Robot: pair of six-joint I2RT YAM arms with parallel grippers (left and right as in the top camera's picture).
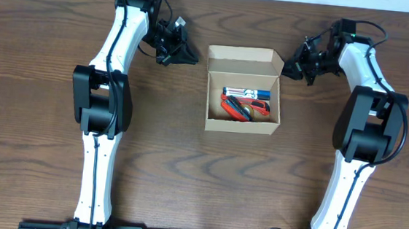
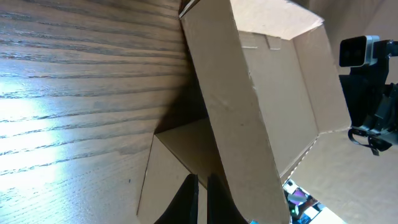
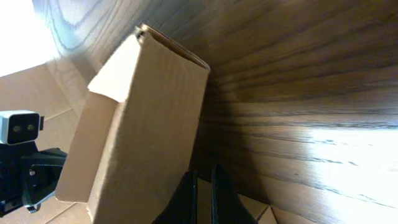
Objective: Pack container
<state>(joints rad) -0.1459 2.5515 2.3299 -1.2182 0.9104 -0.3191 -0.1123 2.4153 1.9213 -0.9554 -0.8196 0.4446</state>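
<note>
The container, a tan cardboard box, stands open at the table's middle with its lid flap raised at the back. Inside lie blue-capped markers and a red and black item. My left gripper sits low at the box's back left corner, its fingers together over a small side flap, beside the box wall. My right gripper sits at the back right corner, its fingers together beside the wall. Nothing shows between either pair of fingers.
The box rests on a dark wooden table. Both arms reach in from the front edge along the table's sides. The right arm's camera housing shows beyond the box in the left wrist view.
</note>
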